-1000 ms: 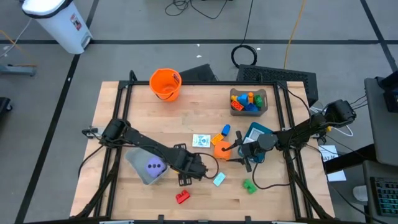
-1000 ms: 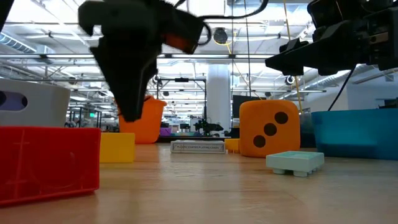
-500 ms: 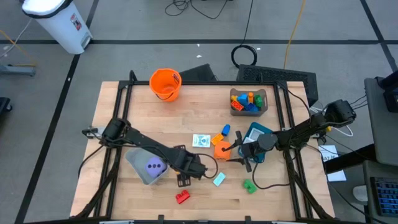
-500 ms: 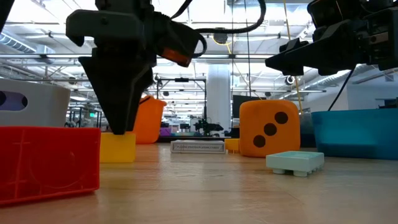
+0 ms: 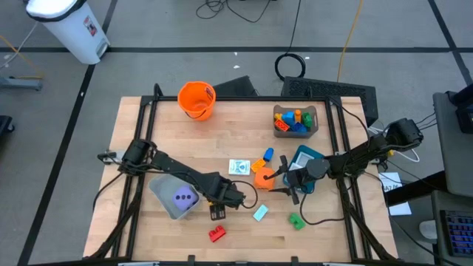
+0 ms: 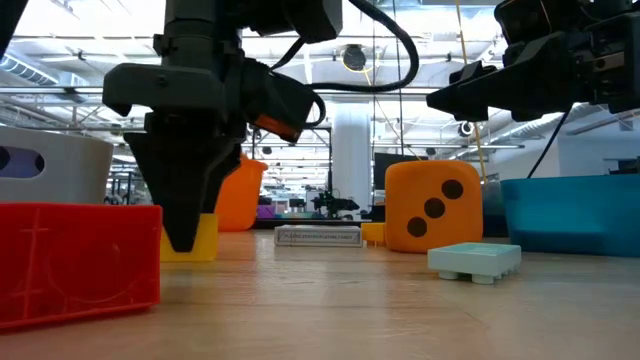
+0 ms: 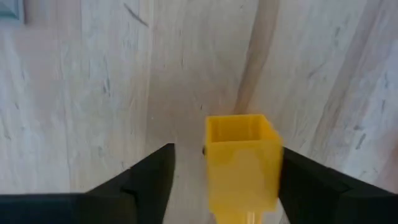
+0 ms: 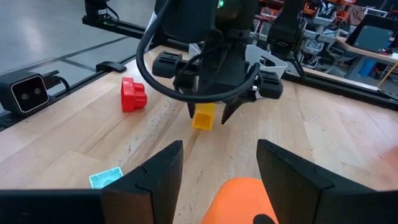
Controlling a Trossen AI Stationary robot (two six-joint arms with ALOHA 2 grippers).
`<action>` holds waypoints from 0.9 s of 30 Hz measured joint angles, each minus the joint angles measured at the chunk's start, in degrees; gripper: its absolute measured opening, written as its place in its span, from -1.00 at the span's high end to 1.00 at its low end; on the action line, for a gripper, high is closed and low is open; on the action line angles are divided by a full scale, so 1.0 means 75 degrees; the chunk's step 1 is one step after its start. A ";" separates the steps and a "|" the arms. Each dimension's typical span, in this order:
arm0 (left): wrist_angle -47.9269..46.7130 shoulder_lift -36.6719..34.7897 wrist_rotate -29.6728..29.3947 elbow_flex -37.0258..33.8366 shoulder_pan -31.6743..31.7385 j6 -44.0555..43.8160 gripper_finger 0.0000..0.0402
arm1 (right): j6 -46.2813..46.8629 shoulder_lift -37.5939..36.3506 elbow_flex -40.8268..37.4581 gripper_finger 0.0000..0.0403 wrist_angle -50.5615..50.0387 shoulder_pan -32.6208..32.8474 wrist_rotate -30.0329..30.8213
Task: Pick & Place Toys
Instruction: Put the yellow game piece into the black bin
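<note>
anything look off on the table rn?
No. The grey bin with the purple die stands upright at the front left. Otherwise toys lie loose, and the left hand straddles a yellow block.

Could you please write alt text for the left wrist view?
A yellow block stands on the wooden table between the left gripper's two dark open fingers, close to one and apart from the other. A pale blue piece shows at one corner.

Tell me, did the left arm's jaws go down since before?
Yes. In the low view the left gripper dropped beside the yellow block, whose top now sits above its tips.
</note>
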 joint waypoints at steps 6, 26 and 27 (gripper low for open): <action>0.0000 0.0000 0.0029 0.0009 0.0055 0.0282 0.22 | -0.0046 -0.0002 0.0000 0.03 0.0000 0.0000 0.0003; 0.2665 -0.1588 -0.0798 0.0020 0.1232 0.1925 0.19 | -0.1724 0.0004 0.0838 0.03 -0.0686 0.0462 -0.0137; 0.2875 -0.1581 -0.0725 0.0020 0.1252 0.2102 0.22 | -0.1813 0.0004 0.0902 0.03 -0.0742 0.0440 -0.0137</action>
